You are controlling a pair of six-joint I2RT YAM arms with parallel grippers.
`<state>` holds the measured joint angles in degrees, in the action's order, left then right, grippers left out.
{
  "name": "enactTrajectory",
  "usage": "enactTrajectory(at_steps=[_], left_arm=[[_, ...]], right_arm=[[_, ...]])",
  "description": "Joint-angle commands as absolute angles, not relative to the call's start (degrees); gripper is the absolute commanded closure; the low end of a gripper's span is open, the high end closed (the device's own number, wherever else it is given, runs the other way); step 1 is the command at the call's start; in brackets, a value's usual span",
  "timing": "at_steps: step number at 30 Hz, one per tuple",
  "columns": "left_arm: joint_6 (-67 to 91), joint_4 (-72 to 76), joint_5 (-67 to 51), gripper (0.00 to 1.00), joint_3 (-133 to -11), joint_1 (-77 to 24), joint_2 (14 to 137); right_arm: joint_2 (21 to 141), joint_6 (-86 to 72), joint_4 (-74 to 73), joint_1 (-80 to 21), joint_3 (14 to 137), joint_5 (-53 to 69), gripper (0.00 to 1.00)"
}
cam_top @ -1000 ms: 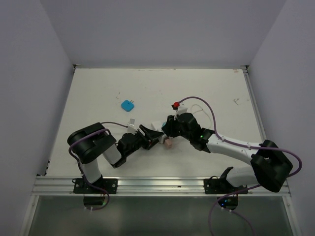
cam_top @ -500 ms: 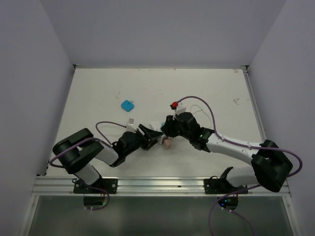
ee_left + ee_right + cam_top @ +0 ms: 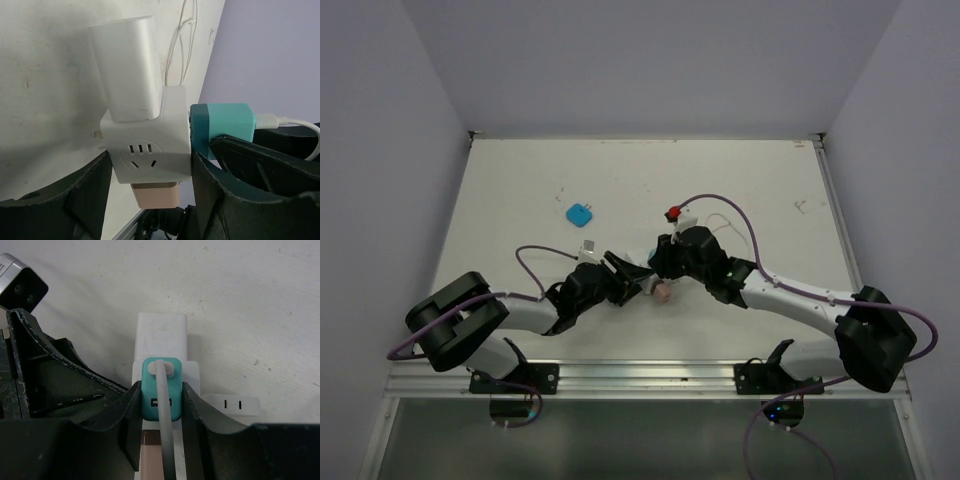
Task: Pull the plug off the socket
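Note:
The socket, a white cube, carries a white plug block on top, a teal plug with a white cable on its right and a beige plug below. My left gripper is shut on the socket, one finger against each side. My right gripper is shut on the teal plug, with its fingers pressed to both sides. In the top view the two grippers meet at the socket mid-table.
A small blue block lies to the far left on the table. A white cable loop lies behind the right wrist. A white block with two slots sits to the right of the socket. Walls enclose the table.
The left arm's elbow has swung down and to the left. Both grippers have stayed at the socket, and the plugs sit as before.

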<state>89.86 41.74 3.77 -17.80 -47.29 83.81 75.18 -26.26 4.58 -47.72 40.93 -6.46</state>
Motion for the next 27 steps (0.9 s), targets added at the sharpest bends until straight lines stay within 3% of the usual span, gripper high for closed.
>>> enactTrajectory(at_steps=[1,27], left_arm=[[90.4,29.6,8.0,1.00,-16.7,-47.0,86.5],[92.1,22.9,10.8,1.00,-12.7,-47.8,84.4]], right_arm=[[70.3,-25.3,7.2,-48.0,45.4,-7.0,1.00],[66.2,-25.7,7.6,-45.4,48.2,-10.4,1.00]])
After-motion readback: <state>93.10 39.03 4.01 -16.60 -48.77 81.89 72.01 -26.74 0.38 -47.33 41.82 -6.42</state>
